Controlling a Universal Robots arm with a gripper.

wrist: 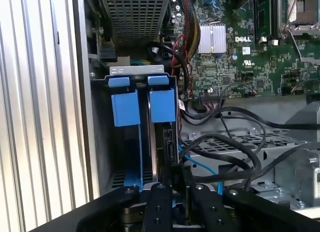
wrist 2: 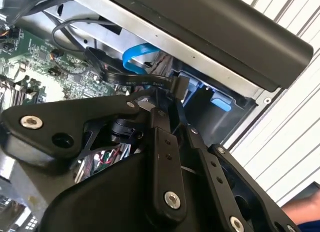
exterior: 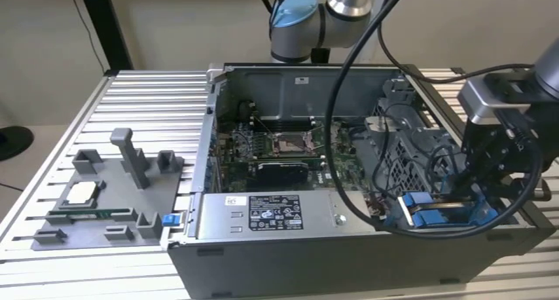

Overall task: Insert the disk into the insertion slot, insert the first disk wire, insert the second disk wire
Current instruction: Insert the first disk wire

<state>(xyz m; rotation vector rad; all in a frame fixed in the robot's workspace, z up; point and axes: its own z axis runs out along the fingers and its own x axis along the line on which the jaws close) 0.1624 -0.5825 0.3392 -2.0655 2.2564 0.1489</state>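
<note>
Clearly the work is past its first step. In the exterior view the open computer case (exterior: 288, 247) sits on a ribbed metal table (exterior: 148, 97). Two blue carriers (exterior: 425, 209) stand side by side in the drive bay at the case's corner, on the exterior view's right. So the disk looks seated, and I judge the wires to be the part in hand. The gripper (exterior: 478, 192) hangs low over that bay, just beside the carriers, with its own cables looped around it.

In the first wrist view the disk (wrist: 162, 105) stands upright in its slot, next to a second blue carrier (wrist: 125, 107). A black wire plug (wrist: 167, 142) sits against the edge of the disk. The gripper (wrist: 178, 171) meets the plug's near end with its fingers (wrist: 159, 202) drawn close, and I take it to be clenched on the plug. Whether the plug is pushed fully home I cannot tell. A light blue wire (wrist: 200, 165) runs close by, its end hidden, so the other wire's state is open.

In the second wrist view the gripper (wrist 2: 172, 119) is at the bay mouth. The wire plug (wrist 2: 179, 85) is right at its tips, and the light blue wire (wrist 2: 136, 55) curls behind.
</note>
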